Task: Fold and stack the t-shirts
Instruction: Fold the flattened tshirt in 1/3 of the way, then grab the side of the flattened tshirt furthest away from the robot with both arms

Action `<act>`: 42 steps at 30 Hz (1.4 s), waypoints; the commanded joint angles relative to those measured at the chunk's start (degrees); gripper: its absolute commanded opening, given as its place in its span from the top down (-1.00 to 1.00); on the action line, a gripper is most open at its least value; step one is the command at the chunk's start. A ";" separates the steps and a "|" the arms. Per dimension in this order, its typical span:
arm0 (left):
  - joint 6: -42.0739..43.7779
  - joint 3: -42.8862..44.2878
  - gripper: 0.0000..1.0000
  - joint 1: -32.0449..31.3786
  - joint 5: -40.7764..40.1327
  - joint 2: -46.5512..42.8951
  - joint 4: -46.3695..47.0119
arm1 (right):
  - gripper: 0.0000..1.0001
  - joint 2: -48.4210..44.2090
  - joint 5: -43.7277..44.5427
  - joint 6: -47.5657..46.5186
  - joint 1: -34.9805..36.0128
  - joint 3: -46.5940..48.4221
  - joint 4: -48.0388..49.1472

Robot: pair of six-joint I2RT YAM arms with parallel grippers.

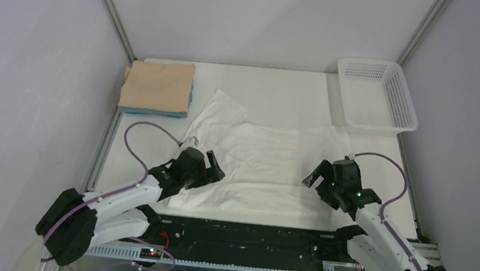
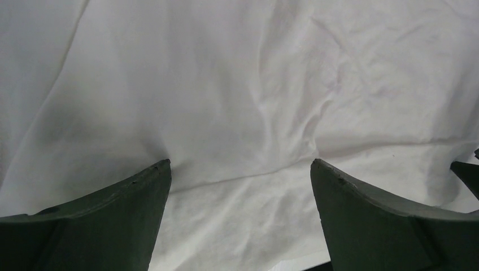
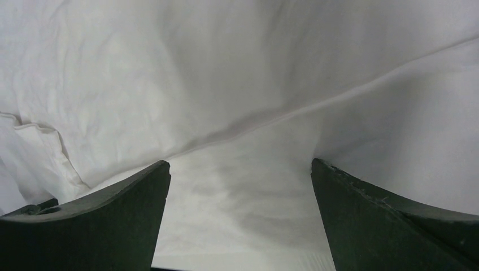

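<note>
White t-shirt (image 1: 273, 171) lies spread on the tabletop (image 1: 294, 91), and both arms are right over it. Left end effector (image 1: 216, 166) hovers above the shirt's left part, jaws wide apart and empty. Its wrist view shows only wrinkled white cloth beyond the fingers (image 2: 130, 214). Right end effector (image 1: 316, 175) mirrors it over the shirt's right part, also spread wide with nothing gripped.

My read is one arm per side, so each can pinch cloth and fold together. The shirt's long axis runs side to side across the tabletop. A flap, likely a sleeve, juts from its far-left corner, but I can't tell which end is the collar.

Just beyond that far-left corner, the tan t-shirt (image 1: 158, 84) sits folded on the light blue t-shirt (image 1: 151, 111), ready for stacking. Off the shirt's far-right corner stands the basket (image 1: 403, 100).
</note>
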 commanded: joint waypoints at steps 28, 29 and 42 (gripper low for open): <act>23.91 50.84 -0.99 13.91 -7.99 24.18 -20.92 | -0.99 17.22 28.61 -13.88 2.54 31.94 -3.38; 24.85 53.13 -0.99 14.87 -6.89 29.19 -20.83 | -0.99 18.91 28.98 -14.55 2.50 33.84 -2.86; 26.96 92.24 -0.99 25.57 11.14 67.01 -20.97 | -0.99 27.26 23.09 -15.42 -0.10 35.13 1.37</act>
